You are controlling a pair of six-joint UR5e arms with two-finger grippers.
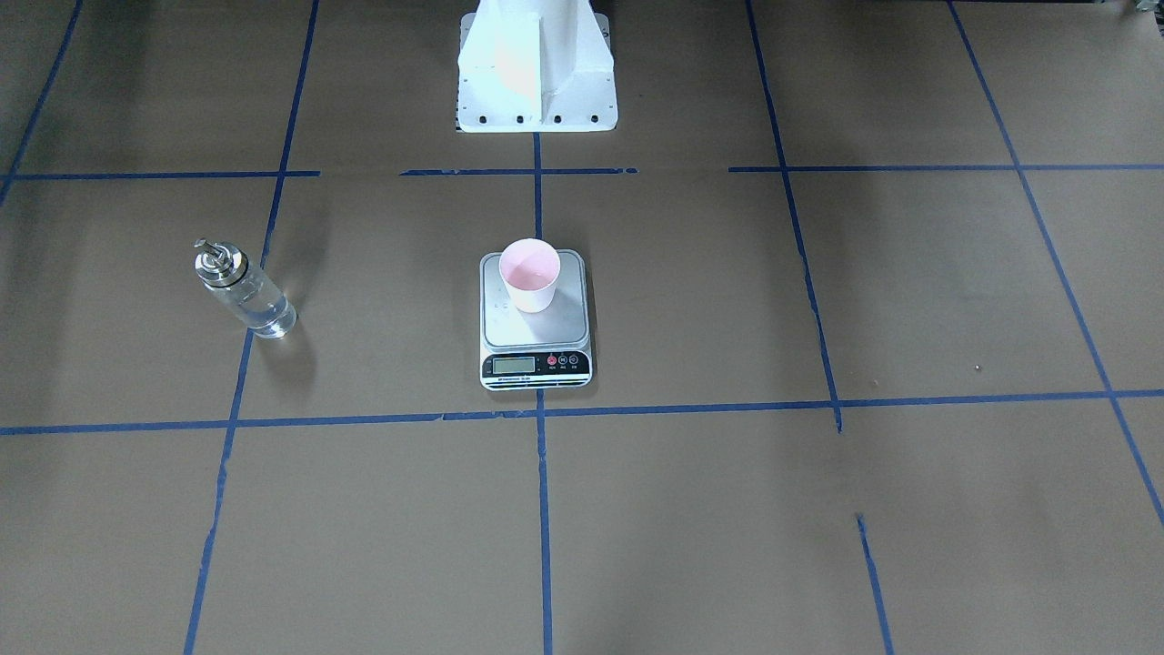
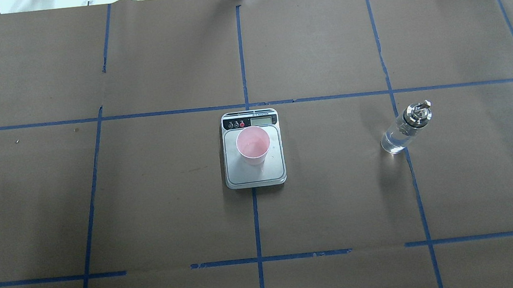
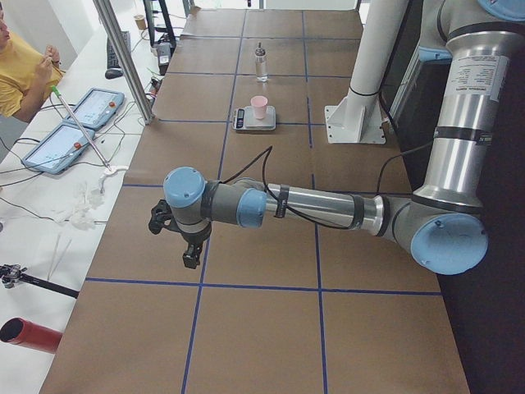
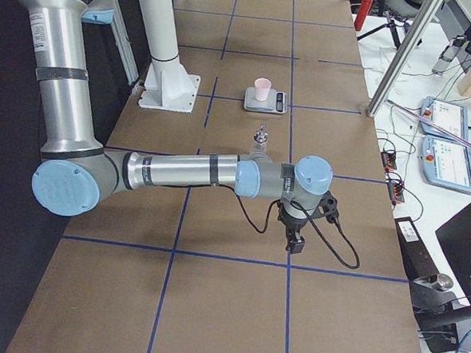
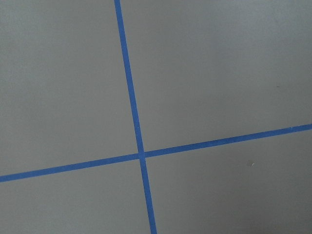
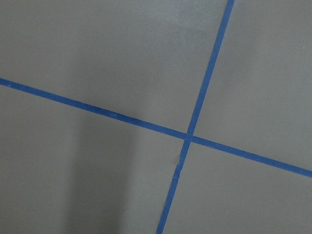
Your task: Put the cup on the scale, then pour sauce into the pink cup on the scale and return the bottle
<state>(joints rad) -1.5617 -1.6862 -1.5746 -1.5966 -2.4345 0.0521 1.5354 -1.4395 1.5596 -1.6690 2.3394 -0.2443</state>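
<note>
The pale pink cup [image 2: 253,145] stands upright on the silver platform of the scale [image 2: 275,170] at the table's middle; both also show in the front view, cup [image 1: 529,274] and scale [image 1: 535,364]. The clear glass bottle [image 2: 404,129] with its silver pourer cap stands upright on the robot's right, apart from the scale, with clear liquid in it [image 1: 244,289]. My left gripper [image 3: 190,254] shows only in the left side view, far from the scale. My right gripper [image 4: 295,244] shows only in the right side view, away from the bottle [image 4: 260,138]. I cannot tell whether either is open.
Blue tape lines divide the brown table into squares. The white robot base [image 1: 536,73] stands behind the scale. Both wrist views show only bare table and tape crossings. An operator and tablets [image 3: 82,123] are beyond the far edge.
</note>
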